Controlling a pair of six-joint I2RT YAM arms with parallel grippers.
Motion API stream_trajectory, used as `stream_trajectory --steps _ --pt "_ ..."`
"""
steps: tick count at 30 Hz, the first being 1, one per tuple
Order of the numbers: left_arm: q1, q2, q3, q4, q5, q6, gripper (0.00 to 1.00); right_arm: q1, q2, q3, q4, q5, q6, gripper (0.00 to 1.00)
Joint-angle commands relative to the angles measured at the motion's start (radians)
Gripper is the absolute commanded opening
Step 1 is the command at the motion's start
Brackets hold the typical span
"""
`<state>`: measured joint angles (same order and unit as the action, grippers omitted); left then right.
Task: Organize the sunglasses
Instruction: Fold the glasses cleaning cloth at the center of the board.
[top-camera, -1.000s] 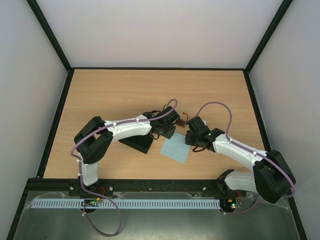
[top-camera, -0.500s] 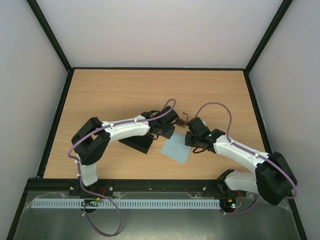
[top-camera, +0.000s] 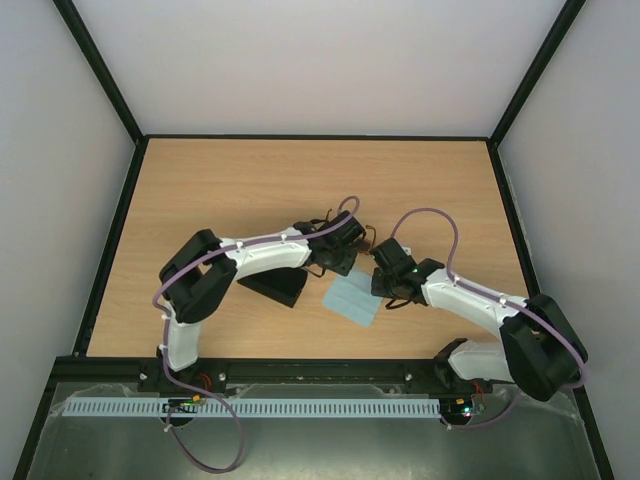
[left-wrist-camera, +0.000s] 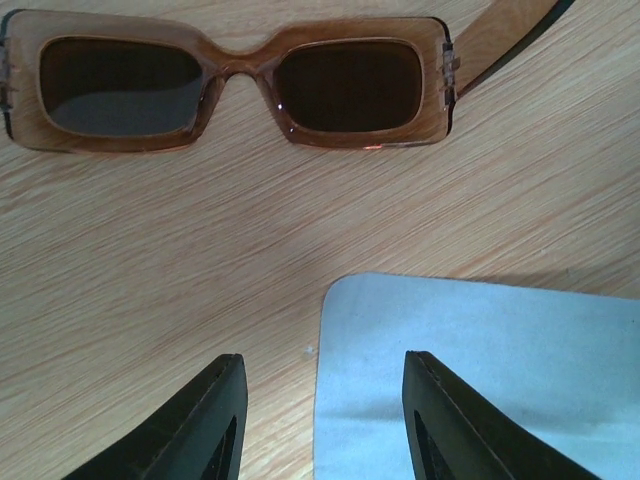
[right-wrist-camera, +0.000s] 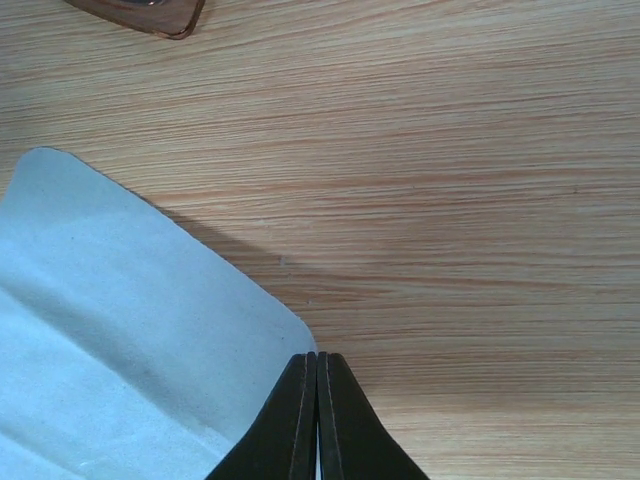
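The sunglasses (left-wrist-camera: 240, 85), brown translucent frame with dark squarish lenses, lie lenses-up on the wooden table at the top of the left wrist view. One arm runs off to the upper right. My left gripper (left-wrist-camera: 325, 360) hovers short of them, open, with nothing between its fingers; below it lies the left edge of a pale blue cloth (left-wrist-camera: 480, 380). My right gripper (right-wrist-camera: 317, 357) is shut, its tips meeting at a corner of the cloth (right-wrist-camera: 120, 330); I cannot tell whether the cloth is pinched. A corner of the sunglasses (right-wrist-camera: 150, 15) shows at the top left there.
From above, a black case (top-camera: 275, 287) lies left of the cloth (top-camera: 352, 298), under the left forearm. Both wrists crowd the table's middle with the sunglasses (top-camera: 366, 243) between them. Black frame rails edge the table (top-camera: 200, 190).
My left gripper has gone from shut to open and its arm has shifted slightly right. The right gripper stayed shut and edged left. The cloth looks about the same width from above.
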<state>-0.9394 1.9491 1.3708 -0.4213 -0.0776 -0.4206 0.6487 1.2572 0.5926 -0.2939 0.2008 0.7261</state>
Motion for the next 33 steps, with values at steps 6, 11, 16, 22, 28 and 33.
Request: stream_trajectory --steps 6,11,16,22,28,33 --pt "-0.014 0.067 0.039 0.023 0.017 -0.012 0.45 0.006 0.046 -0.007 -0.014 0.048 0.015 0.01" --pt "-0.022 0.086 0.033 0.042 0.011 -0.002 0.45 0.004 0.057 -0.008 0.0 0.04 0.017 0.01" --pt "-0.028 0.098 0.037 0.047 -0.006 0.003 0.44 0.005 0.063 -0.005 0.005 0.037 0.015 0.01" --pt "-0.031 0.117 0.04 0.059 -0.028 0.004 0.41 0.005 0.066 -0.003 0.009 0.035 0.015 0.01" --pt "-0.032 0.13 0.053 0.066 -0.053 0.004 0.35 0.005 0.065 -0.004 0.014 0.033 0.014 0.01" --pt "-0.032 0.142 0.069 0.066 -0.051 0.006 0.33 0.005 0.067 -0.008 0.016 0.032 0.012 0.01"
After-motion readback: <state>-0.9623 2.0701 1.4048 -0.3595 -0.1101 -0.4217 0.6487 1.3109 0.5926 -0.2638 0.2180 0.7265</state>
